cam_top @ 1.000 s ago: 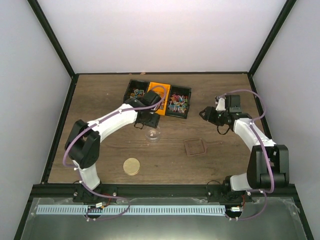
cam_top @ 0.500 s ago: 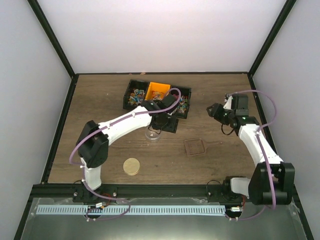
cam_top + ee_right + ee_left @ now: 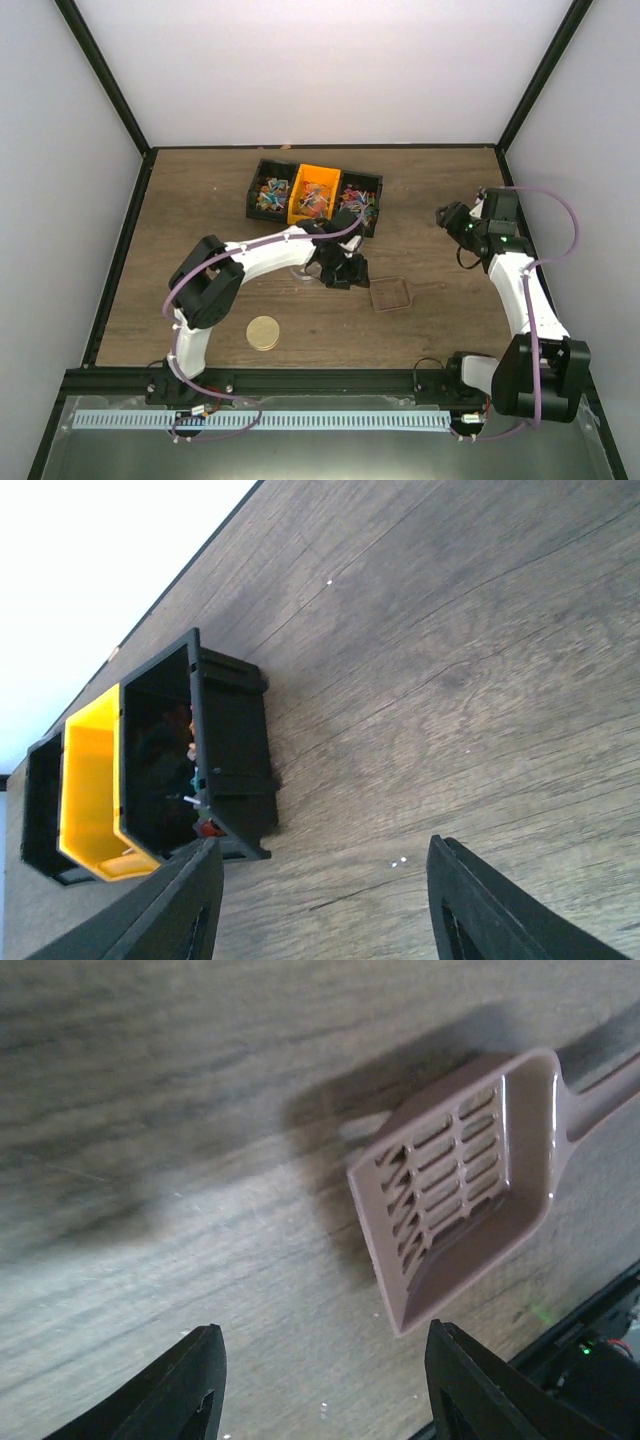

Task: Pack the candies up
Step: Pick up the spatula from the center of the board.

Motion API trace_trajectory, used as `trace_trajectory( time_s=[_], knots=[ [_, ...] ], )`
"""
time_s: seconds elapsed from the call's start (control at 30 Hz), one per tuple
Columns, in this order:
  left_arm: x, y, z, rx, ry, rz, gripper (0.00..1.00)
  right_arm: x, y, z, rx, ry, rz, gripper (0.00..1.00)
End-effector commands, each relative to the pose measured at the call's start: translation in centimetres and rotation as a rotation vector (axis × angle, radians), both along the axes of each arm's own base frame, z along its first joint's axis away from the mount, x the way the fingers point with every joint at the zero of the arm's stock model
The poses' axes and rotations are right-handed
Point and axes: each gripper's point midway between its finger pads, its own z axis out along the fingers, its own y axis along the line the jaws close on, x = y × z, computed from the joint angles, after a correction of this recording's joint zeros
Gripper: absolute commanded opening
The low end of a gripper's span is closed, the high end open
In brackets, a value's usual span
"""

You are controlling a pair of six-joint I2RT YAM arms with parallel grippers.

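Observation:
The candies (image 3: pixel 358 200), tiny wrapped sweets in mixed colours, lie in three joined bins at the back: a black bin (image 3: pixel 254 199), an orange bin (image 3: pixel 298 181) and a black bin (image 3: pixel 377 184). My left gripper (image 3: pixel 347 273) is open and empty, low over the table just left of a pinkish slotted scoop (image 3: pixel 390 293). In the left wrist view the scoop (image 3: pixel 460 1180) lies ahead and to the right of the gripper (image 3: pixel 325 1390). My right gripper (image 3: pixel 446 215) is open and empty, right of the bins. The right wrist view shows a few candies (image 3: pixel 195 780) in the nearest black bin (image 3: pixel 235 750).
A round tan disc lid (image 3: pixel 263 332) lies on the table near the front left. A small clear cup (image 3: pixel 302 271) shows partly under my left arm. The scoop's handle (image 3: pixel 425 288) points right. Black frame rails border the table.
My left gripper has moved from over the bins toward the front right, down beside the scoop. My right arm has drawn back to the right, away from the bins.

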Motion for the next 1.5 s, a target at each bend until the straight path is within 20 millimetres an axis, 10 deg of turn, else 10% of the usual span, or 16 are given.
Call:
trace_trajectory(
  time_s=[0.0,0.57,1.03,1.37,1.47],
  knots=[
    [-1.4,-2.1,-0.2,-0.080,0.080,0.017,0.58,1.2,-1.5,1.9,-0.010,-0.032,-0.043,0.58],
    [-2.0,-4.7,-4.4,-0.119,0.230,-0.015,0.49,2.0,-1.8,1.2,-0.032,-0.016,-0.015,0.60],
    [-1.2,-5.5,-5.0,-0.132,0.258,0.024,0.10,0.9,-0.5,-1.9,0.029,0.038,0.039,0.56],
    [3.3,-4.6,0.2,-0.257,0.110,-0.018,0.04,1.1,0.4,-0.8,0.043,0.014,0.101,0.52],
    [6.1,-2.4,2.5,-0.303,0.060,-0.060,0.04,1.1,1.9,0.5,0.069,-0.066,0.197,0.74]
  ],
)
